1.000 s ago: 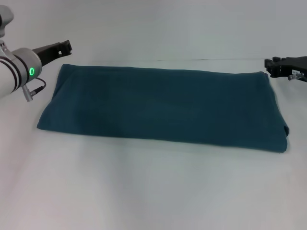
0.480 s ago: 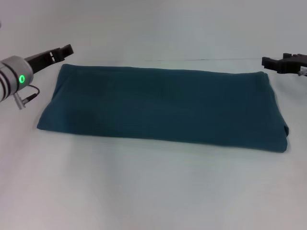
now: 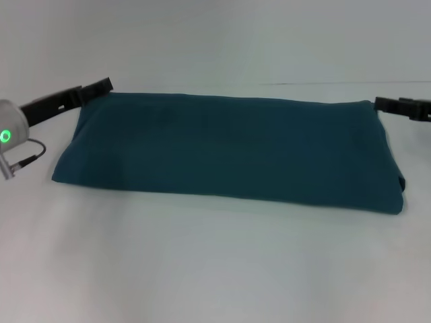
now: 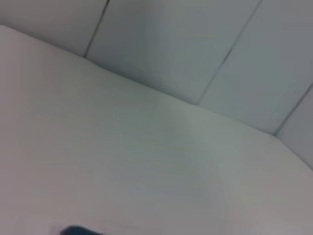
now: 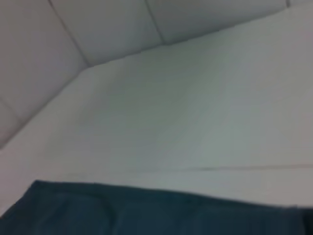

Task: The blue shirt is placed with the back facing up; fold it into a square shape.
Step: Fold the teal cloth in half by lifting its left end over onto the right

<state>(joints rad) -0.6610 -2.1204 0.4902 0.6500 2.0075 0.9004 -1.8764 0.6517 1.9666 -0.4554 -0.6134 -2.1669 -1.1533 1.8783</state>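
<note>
The blue shirt (image 3: 229,151) lies flat on the white table (image 3: 215,269), folded into a long band whose long axis runs left to right. The left hand (image 3: 101,86) and right hand (image 3: 384,103) sit at its far corners; their grip cannot be told.

White table (image 3: 215,269) fills the head view; surface plain, matte, evenly lit, no hard shadows. A thin dark seam (image 3: 316,83) runs across its far right part. Beyond the table, a pale grey-white wall (image 3: 215,33), no visible features from the head view. Left wrist view: wall (image 4: 186,44) is made of flat panels split by narrow dark joints (image 4: 230,54), meeting the table edge. Right wrist view: same panelled wall (image 5: 107,29), joints slanting; table seam (image 5: 234,168) visible again.
</note>
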